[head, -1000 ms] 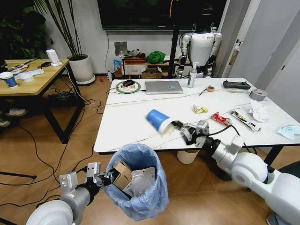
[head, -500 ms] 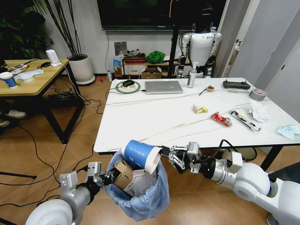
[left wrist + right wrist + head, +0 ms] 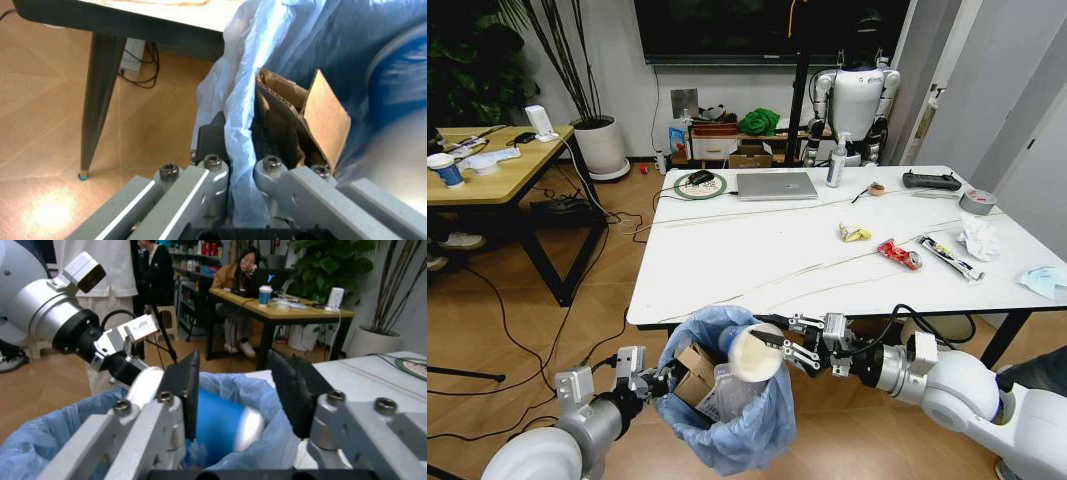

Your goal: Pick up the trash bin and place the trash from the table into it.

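Note:
The trash bin (image 3: 727,425), lined with a baggy light-blue bag, hangs beside the table's (image 3: 727,250) front edge. My left gripper (image 3: 652,382) is shut on its rim, with the bag (image 3: 240,75) pinched between the fingers. Cardboard (image 3: 689,365) and white paper lie inside. My right gripper (image 3: 777,340) hovers over the bin mouth with its jaws apart. The blue-white paper cup (image 3: 752,352) (image 3: 220,425) is blurred just beyond them, dropping into the bag. Trash on the table: a yellow wrapper (image 3: 855,233), a crushed red can (image 3: 897,253), a long packet (image 3: 949,257), a white tissue (image 3: 980,240) and a pale-blue tissue (image 3: 1042,280).
A silver laptop (image 3: 776,185), a bottle (image 3: 836,163), a black controller (image 3: 930,181) and a grey tape roll (image 3: 977,201) sit along the table's far side. A wood-topped desk (image 3: 487,170) stands at the left, with cables on the floor between.
My right gripper brought the cup down from above the table's edge to over the bin mouth, and the cup now sits lower in the bag beyond the parted fingers. The left arm holds still.

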### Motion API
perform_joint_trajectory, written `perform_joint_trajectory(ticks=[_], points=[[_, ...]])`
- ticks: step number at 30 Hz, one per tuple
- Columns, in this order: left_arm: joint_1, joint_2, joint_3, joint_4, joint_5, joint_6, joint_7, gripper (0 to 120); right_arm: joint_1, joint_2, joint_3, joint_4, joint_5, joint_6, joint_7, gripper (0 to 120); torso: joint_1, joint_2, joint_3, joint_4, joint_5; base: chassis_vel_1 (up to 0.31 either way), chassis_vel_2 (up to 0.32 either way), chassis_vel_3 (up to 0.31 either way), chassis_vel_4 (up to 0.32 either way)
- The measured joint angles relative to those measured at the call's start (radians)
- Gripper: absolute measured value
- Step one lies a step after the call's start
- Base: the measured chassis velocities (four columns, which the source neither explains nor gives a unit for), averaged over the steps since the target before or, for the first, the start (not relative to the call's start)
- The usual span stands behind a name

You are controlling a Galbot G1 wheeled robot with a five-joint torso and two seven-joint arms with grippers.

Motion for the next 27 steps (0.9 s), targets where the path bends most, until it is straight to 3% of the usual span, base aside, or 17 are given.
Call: perform_joint_trajectory(ticks=[5,7,13,14,18,23,27], points=[[0.000,0.000,0.001,0.000,-0.001,0.001,0.000,0,-0.001,0.001,0.003,-0.011,-0.002,0.004,0.000,52,0.000,0.000,0.000,0.0000,0.0000,0.000,0.000,0.000,0.000],[0.001,0.001,0.000,0.000,0.000,0.002,0.000,0,-0.003,0.004,0.009,-0.017,-0.002,0.008,0.001,66,0.000,0.000,0.000,0.0000,0.0000,0.000,0.000,0.000,0.000],[0.000,0.000,0.000,0.005,0.006,0.003,0.000,0,-0.003,0.007,0.023,-0.027,0.003,0.011,0.008,81,0.000,0.000,0.000,0.0000,0.0000,0.000,0.000,0.000,0.000],[0.000,-0.001,0.000,0.006,0.008,0.003,-0.001,0,-0.002,0.010,0.031,-0.031,0.011,0.014,0.016,90,0.000,0.000,0.000,0.0000,-0.0001,0.000,0.000,0.000,0.000],[0.001,0.000,-0.003,0.008,0.015,0.003,-0.001,0,0.003,0.018,0.053,-0.055,0.030,0.035,0.046,98,0.000,0.000,0.000,0.0000,-0.0002,0.000,0.000,0.000,0.000],[0.003,-0.001,-0.008,0.010,0.022,0.003,-0.001,0,0.004,0.036,0.083,-0.095,0.053,0.053,0.058,100,0.000,0.000,0.000,0.0000,0.0000,0.000,0.000,0.000,0.000],[0.027,-0.023,-0.029,0.011,0.046,0.002,-0.001,0,-0.033,0.102,0.192,-0.245,0.049,0.085,0.130,100,0.000,0.000,0.000,0.0001,0.0004,0.000,0.000,0.000,0.000]])
